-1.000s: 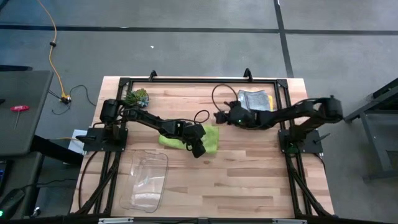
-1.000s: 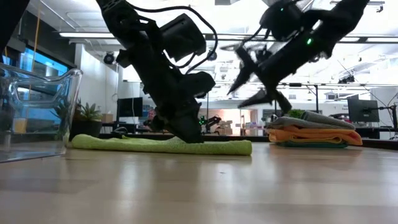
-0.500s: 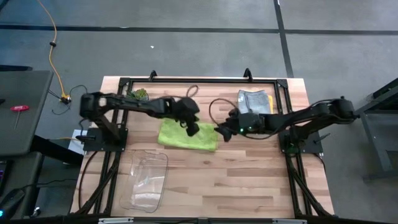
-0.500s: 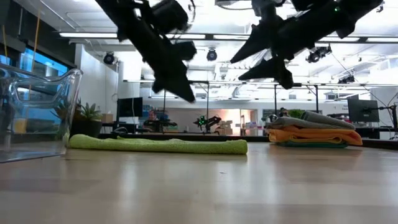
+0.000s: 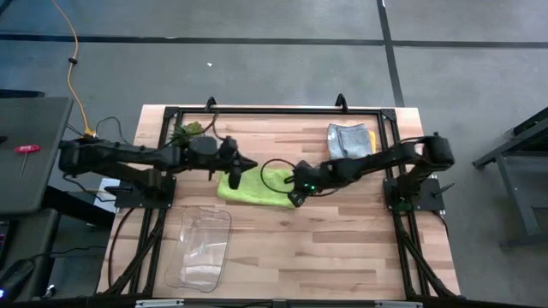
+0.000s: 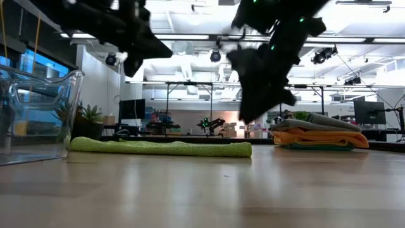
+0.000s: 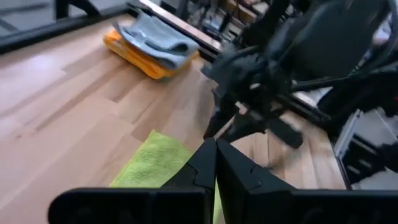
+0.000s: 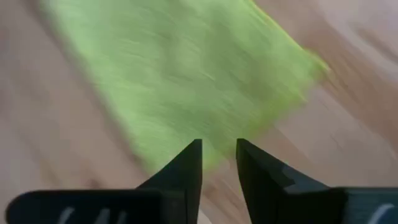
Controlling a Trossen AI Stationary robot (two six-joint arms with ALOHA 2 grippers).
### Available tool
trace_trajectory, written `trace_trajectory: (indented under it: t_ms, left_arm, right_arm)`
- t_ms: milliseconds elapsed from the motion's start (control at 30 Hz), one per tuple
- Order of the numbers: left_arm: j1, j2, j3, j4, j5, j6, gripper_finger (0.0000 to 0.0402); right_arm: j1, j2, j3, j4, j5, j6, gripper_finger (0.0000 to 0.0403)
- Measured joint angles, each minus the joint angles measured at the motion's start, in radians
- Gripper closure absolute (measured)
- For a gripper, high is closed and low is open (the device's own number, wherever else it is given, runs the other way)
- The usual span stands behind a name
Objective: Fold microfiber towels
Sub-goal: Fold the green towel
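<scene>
A lime green towel point(image 5: 257, 186) lies flat on the wooden table; the low view shows it as a low strip point(image 6: 158, 147). My left gripper point(image 5: 235, 168) is shut and hangs in the air over the towel's left edge, its closed fingers point(image 7: 216, 155) pointing across the towel point(image 7: 152, 165). My right gripper point(image 5: 295, 196) hovers over the towel's right end, tipped downward, with a narrow gap between its fingers point(image 8: 219, 152). In the low view it point(image 6: 250, 111) stands clear above the cloth. A stack of folded towels point(image 5: 349, 139), grey on orange, rests at the far right.
A clear plastic bin point(image 5: 201, 248) stands near the front left, seen close in the low view point(image 6: 38, 114). A small green plant point(image 5: 187, 133) sits at the far left. Bare wood lies in front of the towel point(image 5: 342, 239).
My left gripper has lifted off the green towel and drawn back up and toward the table's left edge, staying shut. My right gripper has swung from beside the stack toward the towel's right end, tipping downward, its fingers drawing closer together. The towel stays flat.
</scene>
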Motion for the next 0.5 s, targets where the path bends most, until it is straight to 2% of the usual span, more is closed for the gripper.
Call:
trace_trajectory:
  t_ms: [100, 200, 400, 500]
  left_arm:
    - [-0.016, -0.044, -0.010, -0.004, -0.046, -0.002, 0.0401]
    - [-0.018, -0.066, -0.008, -0.020, -0.057, 0.011, 0.0401]
    - [-0.007, -0.072, -0.008, -0.044, -0.054, 0.103, 0.0401]
    - [0.011, -0.072, -0.008, -0.060, -0.015, 0.134, 0.0401]
  right_arm:
    - [-0.006, 0.033, 0.047, -0.130, -0.055, 0.133, 0.0319]
    - [0.001, 0.036, 0.050, -0.134, -0.072, 0.243, 0.0299]
    - [-0.003, 0.036, 0.021, -0.036, -0.098, 0.464, 0.0205]
    - [-0.017, 0.036, 0.021, -0.041, -0.049, 0.552, 0.0167]
